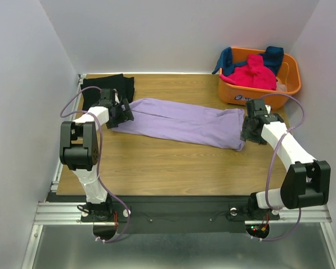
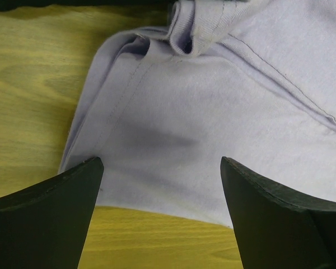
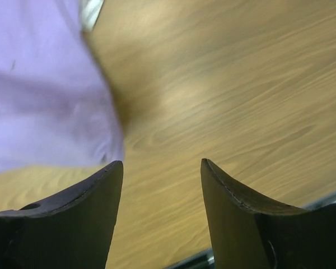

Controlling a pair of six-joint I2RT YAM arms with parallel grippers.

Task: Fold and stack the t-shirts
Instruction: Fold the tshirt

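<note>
- Lavender cloth lay in a long band across the middle of the table (image 1: 173,168). This was the lavender shirt (image 1: 182,122), and its doubled seams in the left wrist view suggested it was already folded lengthwise into a narrow strip.
- The left gripper (image 1: 122,114) hung over the strip's left end with its fingers spread wide and nothing pinched. A hemmed edge and a bunched fold lay just ahead of it, so it seemed placed to take that end.
- The right gripper (image 1: 251,128) sat at the opposite end, likewise spread and empty. Its wrist view showed bare wood under the gap, with the shirt's edge off beside its left finger, so it looked slightly clear of the cloth.
- One arm at each end suited a crosswise fold, with both ends lifted and the strip brought over on itself.
- The black shirt (image 1: 103,88) lay flat at the far left corner, probably the start of the stack. The left gripper hid whether it touched the lavender end.
- The pink shirt (image 1: 253,73) and teal shirt (image 1: 273,55) were heaped loose in the basket (image 1: 235,92) at far right, so most of the task appeared to remain.
</note>
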